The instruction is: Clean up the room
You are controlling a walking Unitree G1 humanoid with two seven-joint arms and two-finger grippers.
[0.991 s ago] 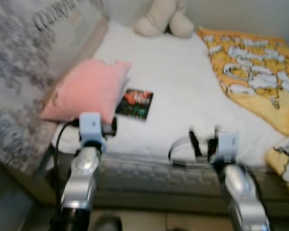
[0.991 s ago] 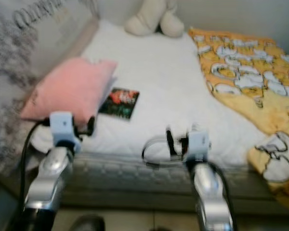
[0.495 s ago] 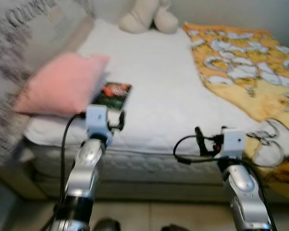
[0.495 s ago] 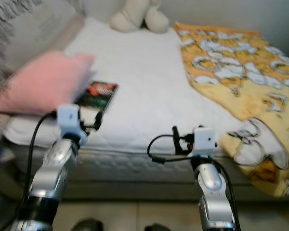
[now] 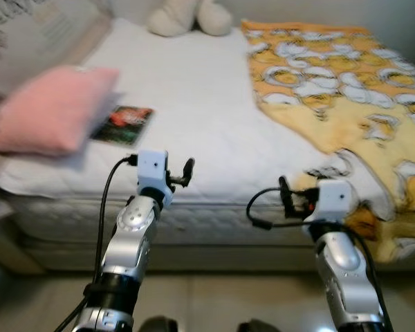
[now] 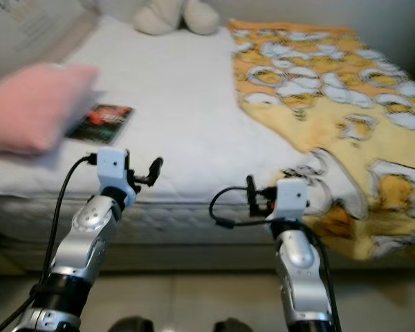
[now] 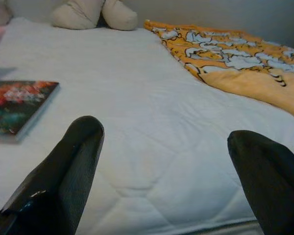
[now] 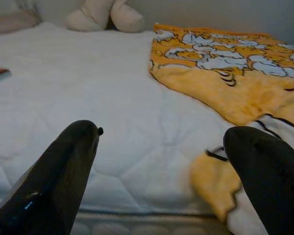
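At the bed's (image 5: pixel 214 117) near edge, left gripper (image 7: pixel 171 161) and right gripper (image 8: pixel 161 161) both spread wide, empty; orange blanket (image 5: pixel 332 83) drapes the right side, book (image 5: pixel 123 124) beside pink pillow (image 5: pixel 48 111) at left edge, plush toy (image 5: pixel 183 17) at far edge.

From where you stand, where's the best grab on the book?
Probably the near right corner of the book. It lies flat on the mattress with its left part tucked beside or under the pink pillow, so only the right side is free. Bring the open left end effector in low from the right and pinch the edge.
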